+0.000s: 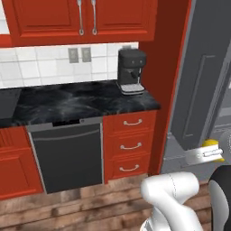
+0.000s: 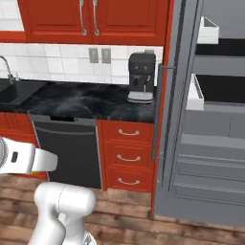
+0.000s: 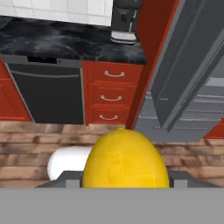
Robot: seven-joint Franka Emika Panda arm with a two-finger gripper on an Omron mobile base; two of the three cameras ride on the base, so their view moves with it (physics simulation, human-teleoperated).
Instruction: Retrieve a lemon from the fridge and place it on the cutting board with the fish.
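Gripper [image 1: 213, 152] is clamped on the lemon [image 3: 125, 159] (yellow bulges out on both sides of the jaws in left base view), held in the air in front of the open fridge [image 2: 210, 143], above the wood plank floor [image 3: 26, 135]. In hand view the lemon sits right at the camera, between the fingertips, which it mostly hides.

Fridge: grey, door [image 1: 203, 76] swung open toward the red side panel; two white door bins [image 2: 195, 93] and dark shelves show inside, drawer fronts below.

Left of the fridge: black marbled counter [image 1: 76, 101] with one dark coffee machine [image 1: 131, 71] at its fridge end, white tile backsplash with two wall outlets [image 1: 79, 54]. Under the counter one black dishwasher [image 1: 70, 155] and a stack of three red drawers [image 1: 131, 146]. Red upper cabinets [image 1: 85, 18] above with two bar handles. Sink and faucet [image 2: 5, 67] at far left in right base view.

No readable labels or brand marks anywhere.
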